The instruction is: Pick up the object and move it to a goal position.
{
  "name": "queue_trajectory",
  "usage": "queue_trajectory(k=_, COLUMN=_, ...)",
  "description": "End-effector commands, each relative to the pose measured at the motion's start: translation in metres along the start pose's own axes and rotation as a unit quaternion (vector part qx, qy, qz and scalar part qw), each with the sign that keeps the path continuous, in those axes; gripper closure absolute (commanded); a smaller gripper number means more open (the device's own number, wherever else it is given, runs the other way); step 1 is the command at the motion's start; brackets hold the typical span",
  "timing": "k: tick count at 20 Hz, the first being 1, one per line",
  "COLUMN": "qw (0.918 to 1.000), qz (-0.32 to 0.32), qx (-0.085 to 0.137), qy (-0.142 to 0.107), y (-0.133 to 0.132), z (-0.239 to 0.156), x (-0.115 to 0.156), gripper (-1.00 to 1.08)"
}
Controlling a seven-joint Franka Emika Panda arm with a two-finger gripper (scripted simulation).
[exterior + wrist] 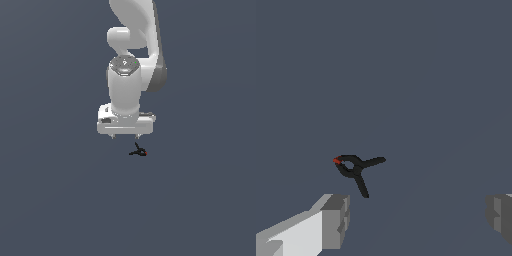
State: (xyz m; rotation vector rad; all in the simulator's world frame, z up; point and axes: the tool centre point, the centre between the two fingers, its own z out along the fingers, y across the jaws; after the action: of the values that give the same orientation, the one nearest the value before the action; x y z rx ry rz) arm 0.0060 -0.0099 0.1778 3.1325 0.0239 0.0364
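The object (pixel 138 151) is a small black clamp-like item with two thin prongs and a red tip, lying on the grey floor just below the white hand in the exterior view. The wrist view shows the object (pixel 355 169) with its red tip at one end and its prongs spread apart. My gripper (pixel 125 136) hangs above the floor, slightly toward the exterior view's left of the object. Its fingers (pixel 336 220) stand far apart, open, with nothing between them. The object lies outside the gap, beyond one finger.
A plain grey floor (pixel 60 200) fills both views. The white arm (pixel 132 45) rises out of the frame above the hand. No goal marker is visible.
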Motion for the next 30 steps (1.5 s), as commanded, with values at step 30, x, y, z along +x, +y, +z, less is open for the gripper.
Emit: queue_trajectory(k=30, qw=0.9925, qz=-0.122, qx=-0.010, qy=-0.004, y=-0.015, z=0.030, x=-0.002, gripper=-0.92)
